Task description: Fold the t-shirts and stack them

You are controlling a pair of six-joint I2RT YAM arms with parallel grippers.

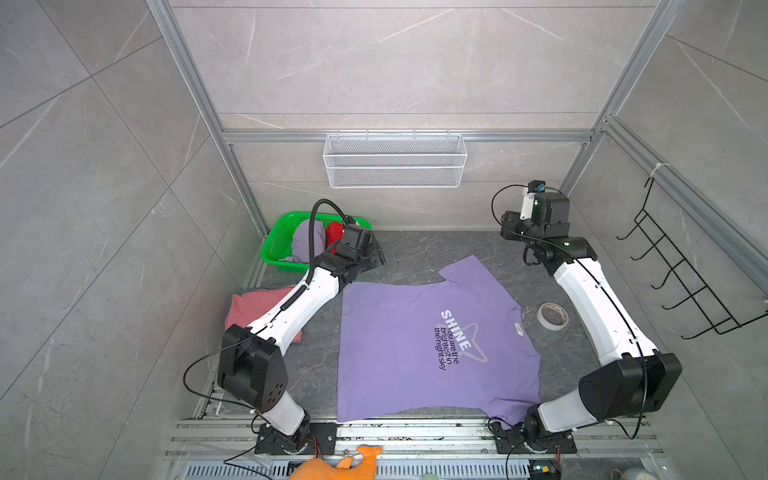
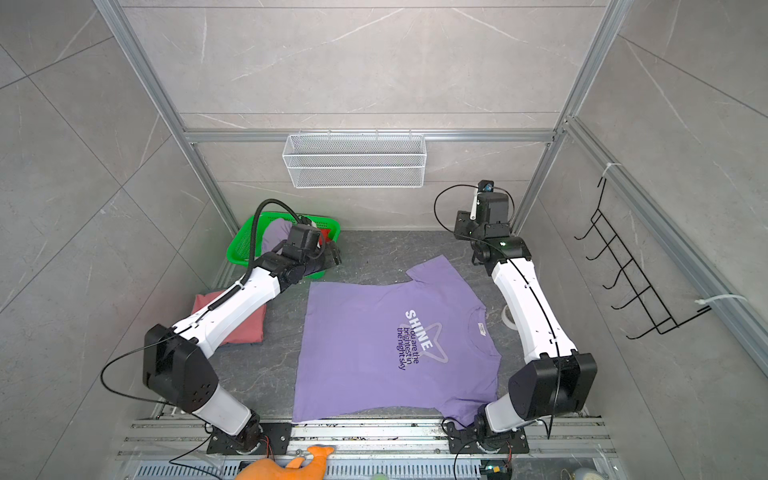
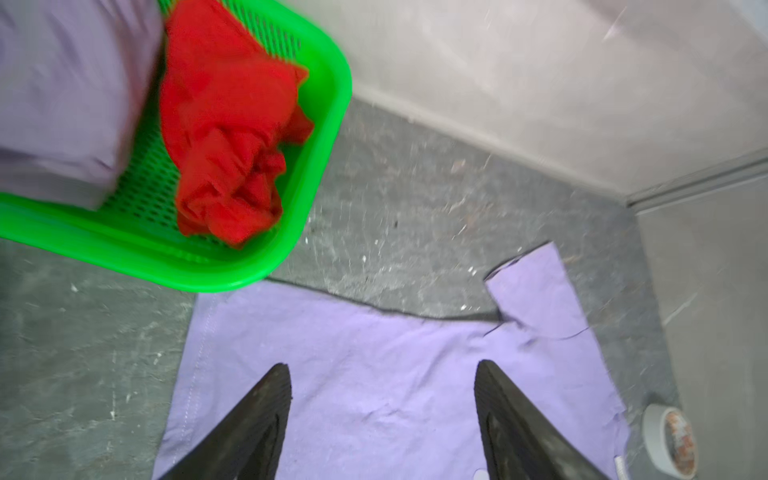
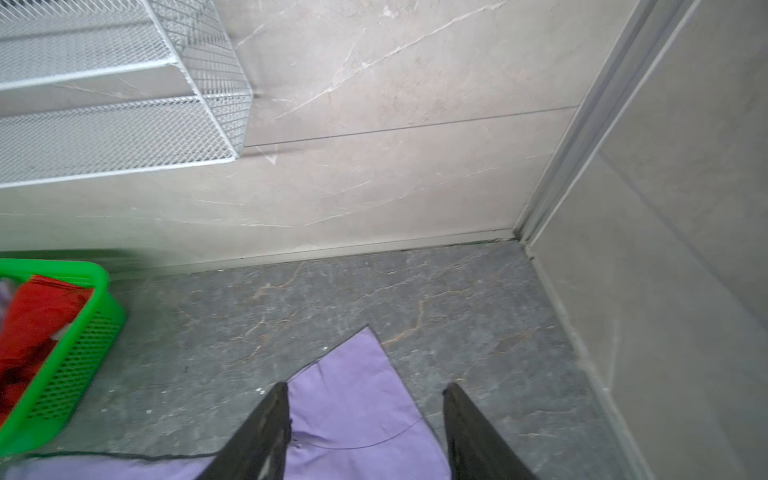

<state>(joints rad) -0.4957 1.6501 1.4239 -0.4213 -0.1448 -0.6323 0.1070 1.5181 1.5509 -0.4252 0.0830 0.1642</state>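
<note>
Spread flat and print side up, the lavender "SHINE" tee (image 1: 399, 353) fills the middle of the table (image 1: 415, 249), collar toward the right edge and hem toward the left. Your left gripper (image 3: 382, 365) hangs over the tee's far hem corner. Its jaws are wide apart, with nothing between them but the cloth below. Your right gripper (image 4: 368, 386) hangs near the far right corner, over the tee's far sleeve, jaws likewise parted and empty. The other sleeve spills over the near edge beside the base of your right arm (image 1: 602, 316).

In the far left corner stands a green basket (image 1: 272, 249) holding a bunched second lavender tee (image 1: 305, 241) and a crumpled red tee (image 3: 224, 137). A folded dusty-pink tee (image 1: 249, 307) lies along the left edge, partly beneath your left arm (image 1: 299, 307). A roll of tape (image 1: 552, 316) sits near the right edge, just beside the collar. An orange plush toy (image 1: 340, 463) lies past the near edge.
</note>
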